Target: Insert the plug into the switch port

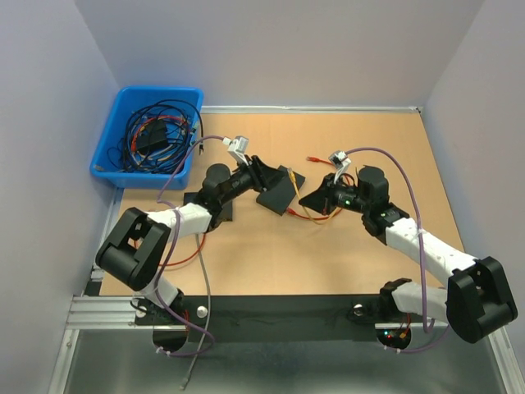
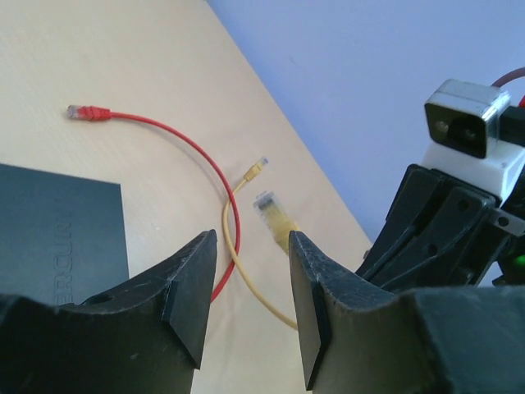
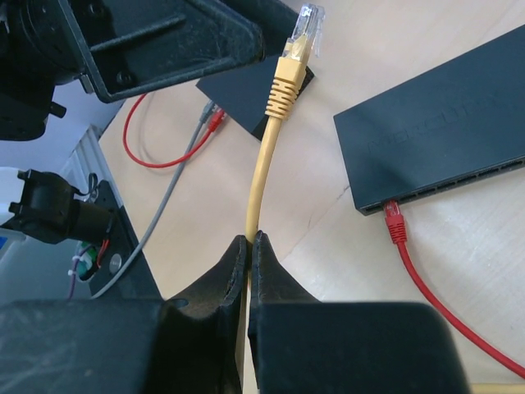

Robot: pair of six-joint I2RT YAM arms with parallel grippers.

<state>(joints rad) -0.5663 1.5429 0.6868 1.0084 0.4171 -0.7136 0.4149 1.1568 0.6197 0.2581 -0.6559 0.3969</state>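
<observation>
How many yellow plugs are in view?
2. The raised plug tops the yellow cable pinched by the right gripper; the second plug lies on the table beside the red cable. The blue bin may hide more.

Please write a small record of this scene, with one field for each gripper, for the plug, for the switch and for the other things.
left gripper: open, nothing between its fingers, close to the raised yellow plug
right gripper: shut on the yellow cable
yellow plug: held free in the air, not in any port
switch: lies flat on the table; a red cable is plugged into one port
blue bin: far left, holds cables
</observation>
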